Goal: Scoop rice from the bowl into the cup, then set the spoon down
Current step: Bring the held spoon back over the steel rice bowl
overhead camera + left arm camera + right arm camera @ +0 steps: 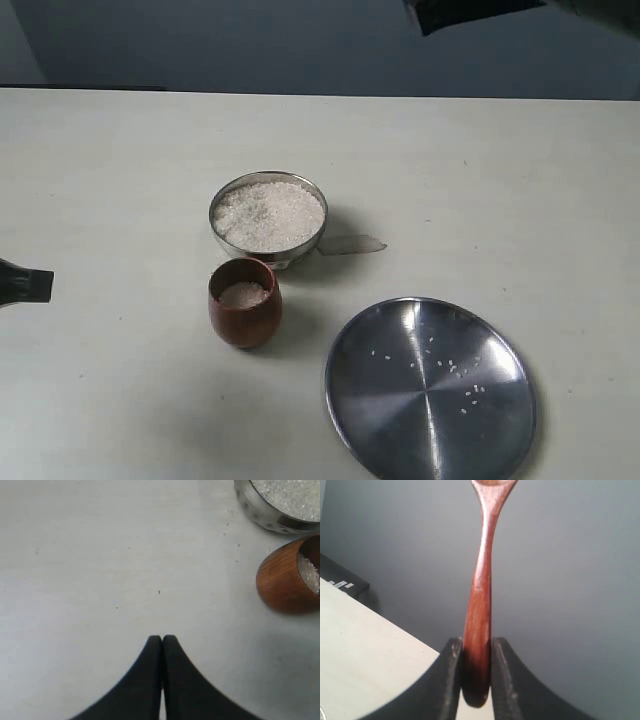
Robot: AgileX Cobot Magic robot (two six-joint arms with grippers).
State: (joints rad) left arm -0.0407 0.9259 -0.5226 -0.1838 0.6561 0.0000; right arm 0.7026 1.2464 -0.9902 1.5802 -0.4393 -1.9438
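Note:
The steel bowl sits mid-table, heaped with white rice. Just in front of it stands the brown wooden cup with a little rice inside. My right gripper is shut on the handle of the wooden spoon, held high above the table's far edge; the spoon's round end is cut off by the frame. Only a dark part of the right arm shows at the top of the exterior view. My left gripper is shut and empty, low at the table's left, away from the cup and bowl.
A large flat steel plate lies at the front right, with several loose grains scattered on it. A few stray grains lie on the white table near the bowl. A dark wall stands behind the table's far edge.

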